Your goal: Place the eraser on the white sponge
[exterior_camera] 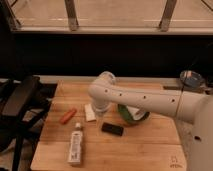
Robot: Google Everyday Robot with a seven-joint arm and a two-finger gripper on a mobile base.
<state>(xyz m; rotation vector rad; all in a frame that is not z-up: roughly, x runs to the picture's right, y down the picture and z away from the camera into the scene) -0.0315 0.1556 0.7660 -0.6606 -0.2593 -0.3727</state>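
The gripper [101,106], its state impossible to tell, hung mid-board [150,150] by the white sponge [90,113], while the eraser [112,129] lay loose just toward the near edge, probably needing a square, centred grasp first.

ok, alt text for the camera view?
A white robot arm reaches across a wooden table, its gripper down beside the white sponge. The eraser lies on the table nearby, not on the sponge; an orange-red marker and a white tube lie close by.
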